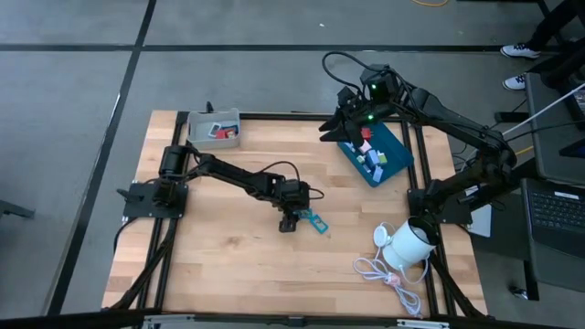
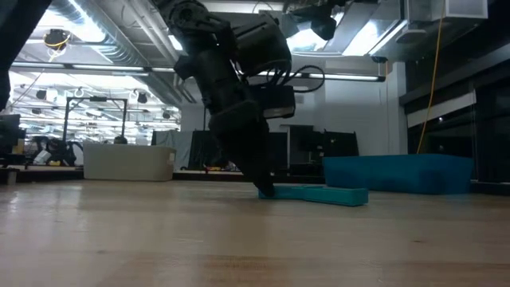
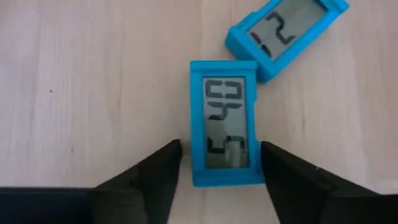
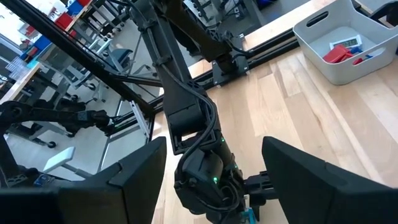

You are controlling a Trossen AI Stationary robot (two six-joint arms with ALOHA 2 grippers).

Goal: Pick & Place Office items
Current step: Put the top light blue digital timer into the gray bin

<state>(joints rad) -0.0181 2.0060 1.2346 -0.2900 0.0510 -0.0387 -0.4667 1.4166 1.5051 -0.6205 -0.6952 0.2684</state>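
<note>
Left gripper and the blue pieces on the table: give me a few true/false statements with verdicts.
1. The left gripper is open, one finger on each side of a light blue piece. True.
2. That piece is lifted clear of the table. False: in the low view it lies flat on the wood.
3. A second light blue piece lies beside the first, at an angle to it. True.
4. The grey tray is empty. False: it holds red and other small pieces.
5. The right gripper is over the middle of the table. False: it is at the blue tray at the far right.
</note>
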